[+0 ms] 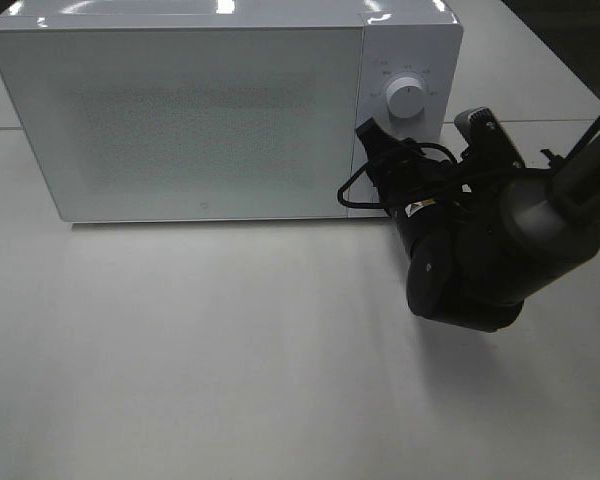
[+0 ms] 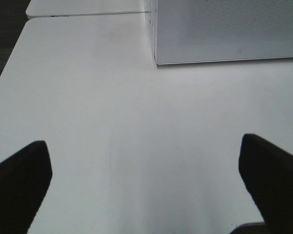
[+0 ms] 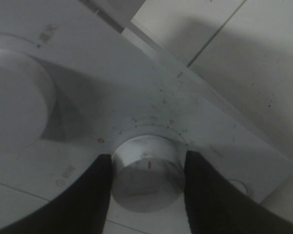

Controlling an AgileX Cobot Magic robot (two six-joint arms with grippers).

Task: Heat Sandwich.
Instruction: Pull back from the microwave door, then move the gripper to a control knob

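place: lab bench | evidence: white microwave (image 1: 210,120), plain white tables (image 1: 230,380)

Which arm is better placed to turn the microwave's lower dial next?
Right. The right gripper clasps the lower dial; the left gripper hangs open over the table before the microwave door, far from it.

Before me, a white microwave (image 1: 210,120), door shut, its upper dial (image 1: 407,101) and lower dial (image 3: 147,173), on a white table (image 1: 230,350).

Overhead, the right arm (image 1: 465,265) hides the microwave's (image 1: 200,120) lower knob (image 3: 148,173).
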